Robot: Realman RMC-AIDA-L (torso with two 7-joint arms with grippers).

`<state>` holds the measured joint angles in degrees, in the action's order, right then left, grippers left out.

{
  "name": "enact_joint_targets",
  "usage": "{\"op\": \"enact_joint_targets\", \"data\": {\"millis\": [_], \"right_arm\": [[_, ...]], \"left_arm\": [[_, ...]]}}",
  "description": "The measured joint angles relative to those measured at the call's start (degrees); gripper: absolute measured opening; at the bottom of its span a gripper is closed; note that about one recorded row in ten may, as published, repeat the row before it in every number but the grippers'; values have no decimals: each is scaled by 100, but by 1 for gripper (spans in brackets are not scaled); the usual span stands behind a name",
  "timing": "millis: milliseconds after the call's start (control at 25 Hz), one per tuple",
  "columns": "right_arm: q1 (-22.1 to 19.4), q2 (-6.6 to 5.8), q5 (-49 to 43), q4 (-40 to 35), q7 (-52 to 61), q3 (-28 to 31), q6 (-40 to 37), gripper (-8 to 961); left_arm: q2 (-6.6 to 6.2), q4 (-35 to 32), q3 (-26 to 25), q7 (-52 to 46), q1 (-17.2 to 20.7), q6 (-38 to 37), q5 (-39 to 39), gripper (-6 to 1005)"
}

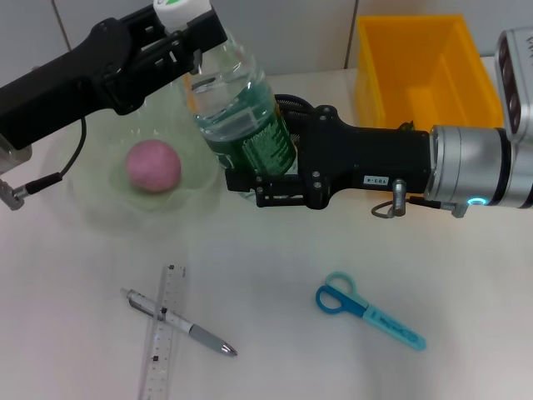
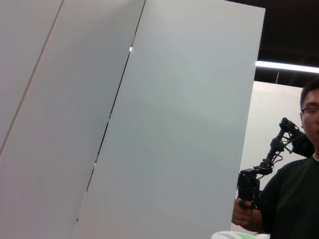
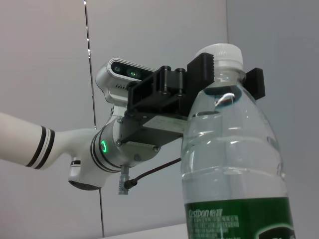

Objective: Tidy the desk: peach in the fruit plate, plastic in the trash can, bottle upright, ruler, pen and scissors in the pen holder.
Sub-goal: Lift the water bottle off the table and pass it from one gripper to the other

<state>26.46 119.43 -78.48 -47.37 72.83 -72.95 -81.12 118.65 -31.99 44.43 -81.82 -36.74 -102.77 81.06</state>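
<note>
A clear water bottle point(image 1: 237, 108) with a green label stands nearly upright above the table. My left gripper point(image 1: 183, 10) is shut on its neck under the white cap, also seen in the right wrist view as the left gripper point(image 3: 227, 74) on the bottle point(image 3: 234, 164). My right gripper point(image 1: 254, 179) is shut around the bottle's lower body. A pink peach point(image 1: 152, 165) lies in the translucent fruit plate point(image 1: 92, 196). Ruler point(image 1: 164, 333) and pen point(image 1: 200, 335) lie crossed at front left, blue scissors point(image 1: 371, 312) at front right. The plastic is out of view.
A yellow bin point(image 1: 375, 75) stands at the back right. A black mesh rim point(image 1: 293, 103), perhaps the pen holder, peeks out behind my right gripper. In the left wrist view a person point(image 2: 294, 199) stands beside wall panels.
</note>
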Motion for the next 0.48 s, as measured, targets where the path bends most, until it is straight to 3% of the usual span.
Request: {"op": "enact_joint_targets", "data": {"millis": [280, 480], "right_arm": [[0, 0, 1, 20, -3, 9, -2, 767], [0, 0, 3, 28, -6, 3, -6, 768]], "left_arm": [[0, 0, -4, 1, 0, 10, 1, 453], [0, 0, 16, 9, 0, 12, -16, 453]]}}
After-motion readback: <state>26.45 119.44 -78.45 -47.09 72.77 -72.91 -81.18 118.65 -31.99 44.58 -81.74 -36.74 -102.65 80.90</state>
